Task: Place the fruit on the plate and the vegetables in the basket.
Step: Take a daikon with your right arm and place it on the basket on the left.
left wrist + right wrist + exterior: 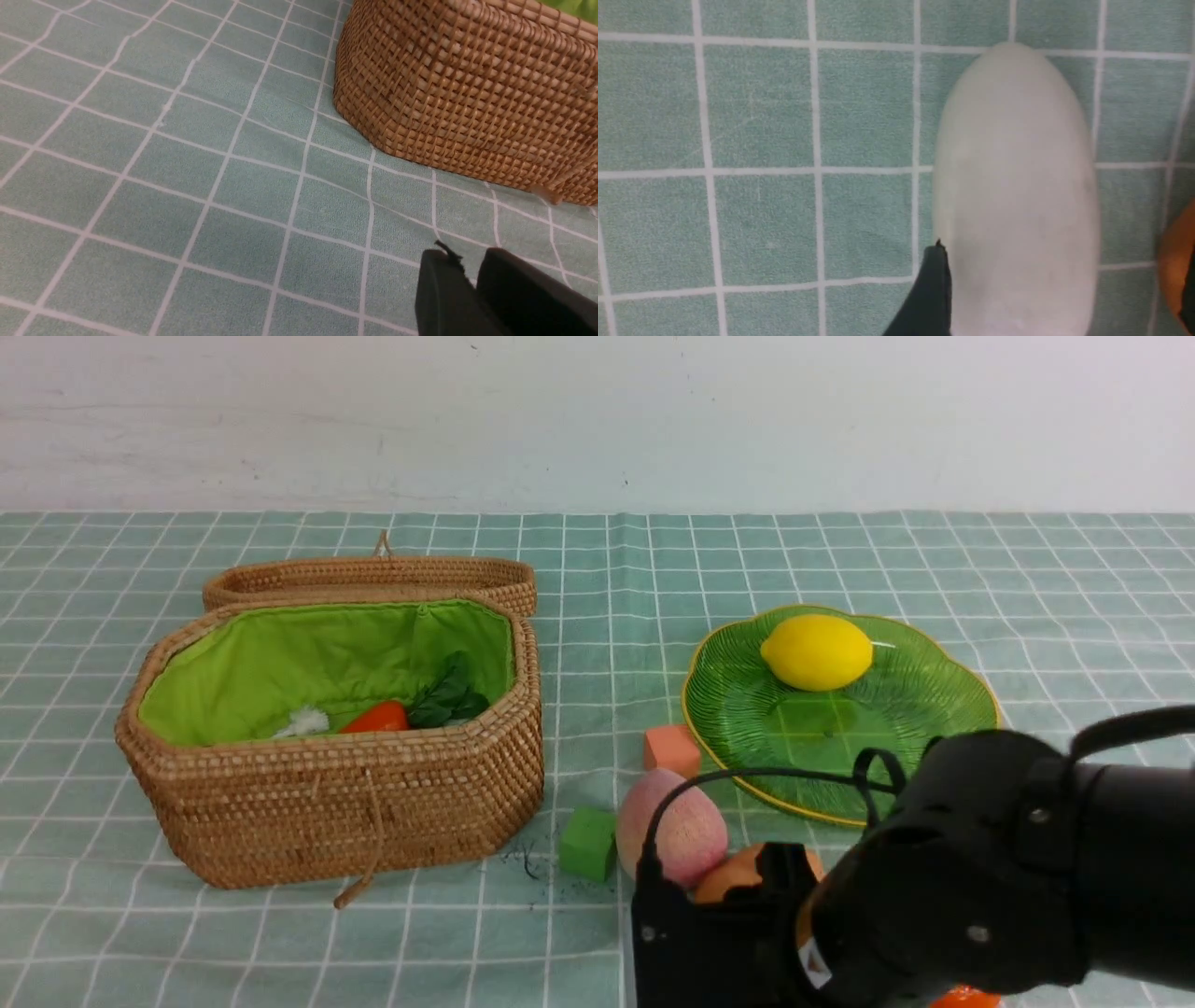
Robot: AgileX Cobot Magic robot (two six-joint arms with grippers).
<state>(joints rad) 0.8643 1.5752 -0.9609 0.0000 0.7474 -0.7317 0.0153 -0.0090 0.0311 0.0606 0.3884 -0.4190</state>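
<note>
The wicker basket stands open at the left, with an orange carrot and its green leaves inside. On the green plate lies the yellow lemon. The pink peach and the persimmon sit in front of the plate, partly behind my right arm. In the right wrist view a white radish lies on the cloth between the fingers of my open right gripper. My left gripper hangs part open and empty over the cloth beside the basket wall.
An orange cube and a green cube lie between basket and plate. The basket's lid lies open behind it, and a cord loop hangs in front. An orange thing shows by the right gripper's far finger.
</note>
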